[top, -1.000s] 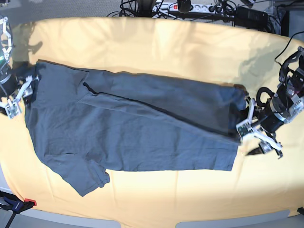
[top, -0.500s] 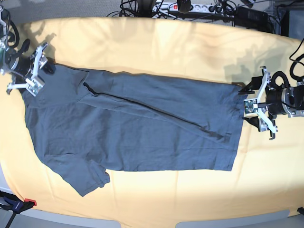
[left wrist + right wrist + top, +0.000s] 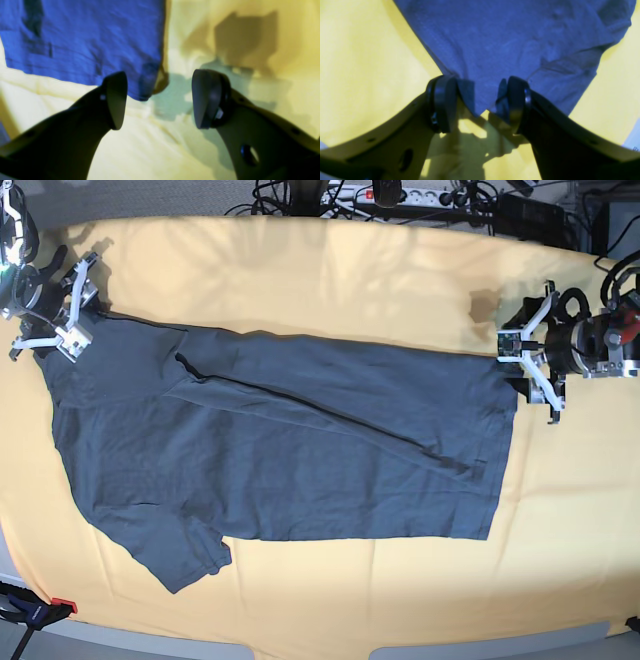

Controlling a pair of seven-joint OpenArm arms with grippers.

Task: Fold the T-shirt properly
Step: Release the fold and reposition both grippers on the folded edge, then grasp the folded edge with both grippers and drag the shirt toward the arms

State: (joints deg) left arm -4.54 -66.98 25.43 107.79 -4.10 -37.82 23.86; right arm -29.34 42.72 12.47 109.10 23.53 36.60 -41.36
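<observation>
The dark grey T-shirt (image 3: 280, 440) lies flat across the yellow tablecloth (image 3: 350, 270), its far long side folded over and one sleeve sticking out at the near left. My left gripper (image 3: 522, 358) hovers open just off the shirt's far hem corner. In the left wrist view that corner (image 3: 145, 92) sits ahead of the left gripper (image 3: 160, 100), between the fingers, which hold nothing. At the shirt's far shoulder end my right gripper (image 3: 72, 315) is open. In the right wrist view a pointed corner of the T-shirt (image 3: 507, 37) lies between the spread fingers of the right gripper (image 3: 478, 105).
Cables and a power strip (image 3: 400, 195) crowd the floor beyond the table's far edge. The near edge curves along the bottom, with a red and black clamp (image 3: 40, 612) at the lower left. Bare tablecloth surrounds the shirt.
Both grippers have moved toward the far side of the table, along the shirt's two ends. The raised fold at the hem end has dropped flat.
</observation>
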